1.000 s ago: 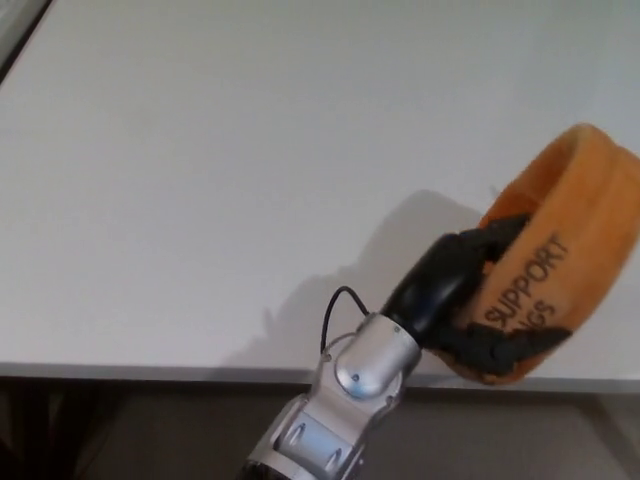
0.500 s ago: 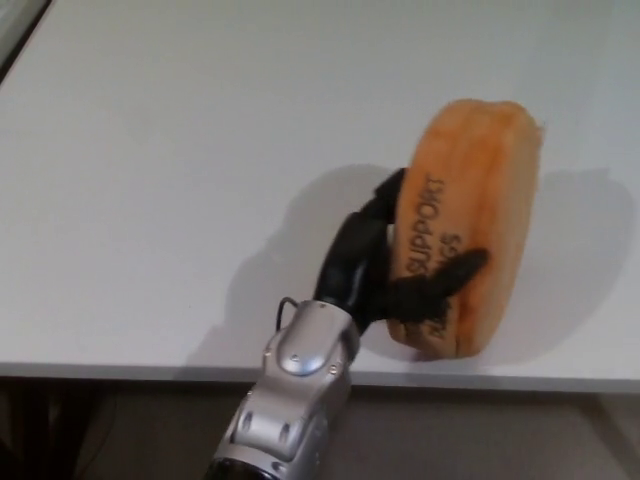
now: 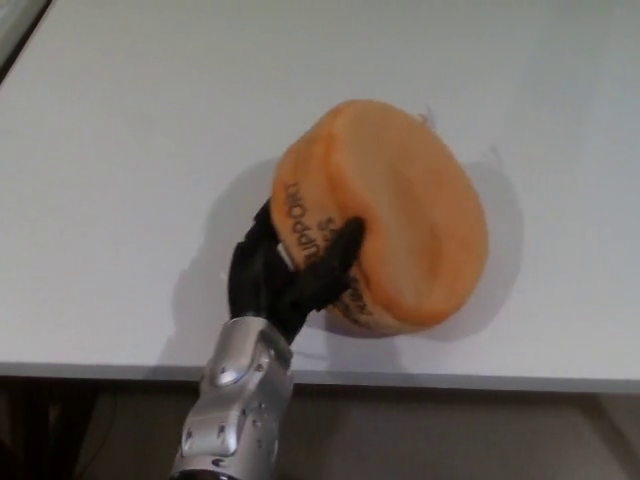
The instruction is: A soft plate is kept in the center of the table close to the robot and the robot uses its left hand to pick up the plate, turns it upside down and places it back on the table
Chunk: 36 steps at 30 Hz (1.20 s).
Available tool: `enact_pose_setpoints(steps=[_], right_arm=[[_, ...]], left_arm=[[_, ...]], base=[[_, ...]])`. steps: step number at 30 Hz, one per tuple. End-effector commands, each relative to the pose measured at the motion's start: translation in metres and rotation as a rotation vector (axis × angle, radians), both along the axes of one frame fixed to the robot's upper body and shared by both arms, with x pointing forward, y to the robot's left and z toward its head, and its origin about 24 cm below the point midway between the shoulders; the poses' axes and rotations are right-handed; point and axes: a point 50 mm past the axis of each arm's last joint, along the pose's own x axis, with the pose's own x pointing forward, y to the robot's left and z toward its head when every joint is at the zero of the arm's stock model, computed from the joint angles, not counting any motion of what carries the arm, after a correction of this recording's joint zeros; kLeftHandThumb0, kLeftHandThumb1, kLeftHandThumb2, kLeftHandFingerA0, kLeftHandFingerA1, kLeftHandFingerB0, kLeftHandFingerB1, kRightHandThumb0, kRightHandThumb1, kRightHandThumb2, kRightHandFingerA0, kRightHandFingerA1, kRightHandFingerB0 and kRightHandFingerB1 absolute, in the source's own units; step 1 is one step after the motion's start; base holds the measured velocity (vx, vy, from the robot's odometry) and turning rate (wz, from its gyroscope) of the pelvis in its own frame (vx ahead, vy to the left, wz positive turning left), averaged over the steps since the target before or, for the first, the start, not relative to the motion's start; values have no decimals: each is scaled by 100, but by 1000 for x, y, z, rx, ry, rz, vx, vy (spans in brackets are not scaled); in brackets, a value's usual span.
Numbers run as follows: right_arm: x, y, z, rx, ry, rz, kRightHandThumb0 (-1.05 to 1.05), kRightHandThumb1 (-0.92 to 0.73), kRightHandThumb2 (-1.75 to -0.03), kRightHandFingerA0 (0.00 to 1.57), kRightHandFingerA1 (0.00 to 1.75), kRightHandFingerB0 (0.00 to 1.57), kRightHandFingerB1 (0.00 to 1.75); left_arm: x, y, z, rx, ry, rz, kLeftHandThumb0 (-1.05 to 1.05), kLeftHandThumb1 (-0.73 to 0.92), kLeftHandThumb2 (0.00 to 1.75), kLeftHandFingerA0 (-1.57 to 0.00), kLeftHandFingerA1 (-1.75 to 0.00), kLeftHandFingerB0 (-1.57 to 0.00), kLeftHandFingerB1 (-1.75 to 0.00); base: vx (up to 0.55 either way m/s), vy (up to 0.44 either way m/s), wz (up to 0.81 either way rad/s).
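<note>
— White surface (image 3: pixel 150 150), plain and matte, filling nearly the whole head view; a darker strip below its near edge.

— And on it?

— A soft orange plate (image 3: pixel 400 220), close to the near edge, a little right of centre. Turned so the smooth rounded underside faces up and toward the camera; black lettering along the rim on the left side, partly readable, partly covered.

— Resting flat?

— Hard to say. Seems tilted, the left rim raised, a grey shadow spreading on the surface to the left and right of it. Contact with the surface along the lower right edge not clearly visible.

— Held by what?

— Left hand (image 3: pixel 285 275), black, coming up from the bottom on a silver forearm (image 3: pixel 235 400). Clamped on the plate's left rim — one dark finger (image 3: pixel 335 262) laid across the outside over the lettering, the rest tucked behind the rim.

— Right hand?

— Nowhere in the frame.
</note>
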Motion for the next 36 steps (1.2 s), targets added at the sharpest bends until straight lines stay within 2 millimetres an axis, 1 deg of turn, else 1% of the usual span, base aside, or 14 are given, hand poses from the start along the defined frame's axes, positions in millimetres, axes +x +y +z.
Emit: enact_pose_setpoints(steps=[1,7,8,9,13,20,21,22,23,32,33,34,35,36], right_arm=[[0,-5,4,-36,19,15,-68,-81,-65,64,42,47,36],[2,-5,4,-49,22,12,-71,-81,-65,66,42,47,35],[3,-5,3,-47,21,10,-71,-81,-66,66,40,46,35],[3,-5,4,-47,18,12,-69,-82,-66,65,41,46,35],[3,-5,5,-47,9,13,-68,-82,-66,65,41,46,36],[4,-5,3,-29,29,8,-70,-80,-66,65,41,46,35],[4,-5,4,-25,23,27,-65,-83,-66,59,42,43,33],[5,-5,6,-32,19,42,-63,-85,-67,57,43,41,33],[6,-4,8,-42,14,48,-64,-69,-104,50,58,35,50],[8,-2,13,-33,-15,49,-65,-70,-105,49,58,34,50],[8,-2,12,-38,-17,49,-62,-86,-66,57,44,41,33],[8,-1,12,-39,-15,50,-62,-85,-66,57,44,41,33],[8,-1,12,-34,-12,50,-61,-69,-105,49,59,33,50],[8,0,12,-31,-10,50,-61,-69,-105,49,59,33,50]], left_arm=[[-61,-60,-60,-1138,683,708,-27,71,66,-101,-175,-48,-153],[-58,-57,-59,-1078,703,713,-22,71,67,-98,-175,-34,-162],[-57,-57,-59,-1015,724,691,-16,63,78,-98,-175,-44,-82],[-56,-57,-61,-963,763,665,-14,62,80,-99,-175,-33,-52],[-53,-55,-63,-855,843,597,-16,68,72,-96,-175,-42,-82],[-48,-51,-66,-769,874,414,-20,70,67,-95,-175,-20,-38],[-51,-52,-69,-746,720,133,-95,76,110,-1,-49,0,-12],[-55,-52,-69,-711,641,-38,-105,92,69,0,0,0,0],[-56,-51,-67,-678,602,-103,-103,78,110,0,-12,0,0],[-57,-37,-68,-692,603,-137,-104,80,110,0,-11,0,0],[-58,-35,-69,-697,603,-137,-103,80,109,0,-11,0,0],[-58,-34,-69,-702,606,-138,-103,80,109,0,-12,0,0],[-58,-33,-70,-708,613,-137,-103,80,109,0,-13,0,0],[-58,-33,-70,-710,617,-137,-103,80,109,0,-13,0,0]], base=[[0,0,0],[0,0,0],[0,0,0],[0,0,0],[0,0,0],[0,0,0],[0,0,0],[0,0,0],[0,0,0],[0,0,0],[0,0,0],[0,0,0],[0,0,0],[0,0,0]])
